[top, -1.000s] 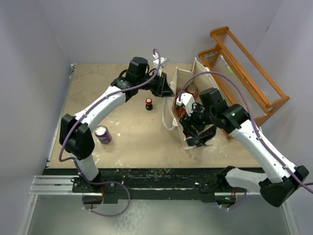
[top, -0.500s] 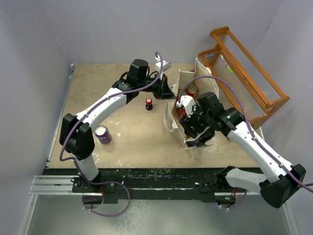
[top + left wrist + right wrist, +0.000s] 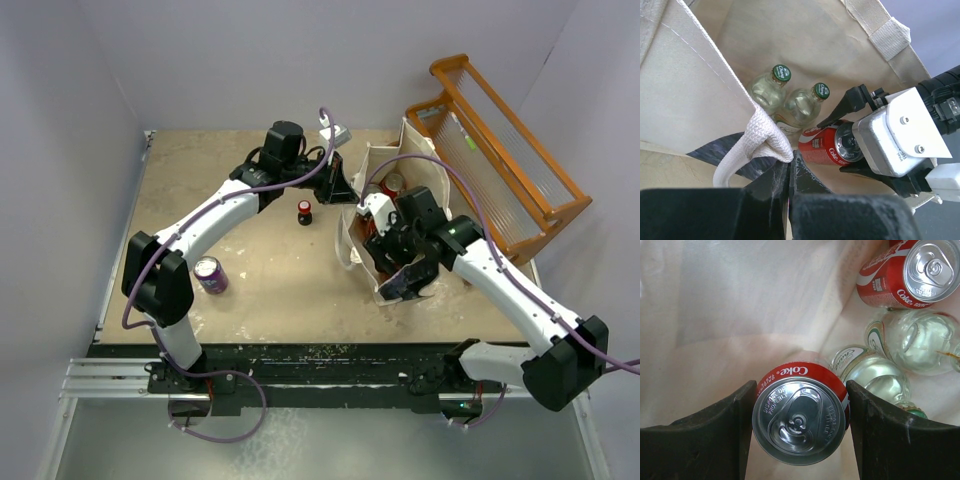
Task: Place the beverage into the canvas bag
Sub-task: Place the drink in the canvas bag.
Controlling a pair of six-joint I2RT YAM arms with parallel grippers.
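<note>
**Coke can (image 3: 800, 412) held inside the canvas bag (image 3: 805, 35)**

We see the right end effector (image 3: 800, 406) clamped on the can's sides, with one finger on each flank and the lid facing the wrist. The can's long axis therefore runs straight on from the end effector toward the bag's floor. We cannot tell whether the can already touches the floor. Inside the bag, just beside the can, are two green-capped glass bottles (image 3: 790, 100) and a second Coke can (image 3: 907, 272). The left end effector (image 3: 789, 172) is pinched tight on the bag's webbing handle (image 3: 757, 137) at the rim, holding the mouth open. We judge the placing nearly done. Only the right arm carries the drink, and what remains is to settle it on bare canvas clear of the bottles and let go.
</note>
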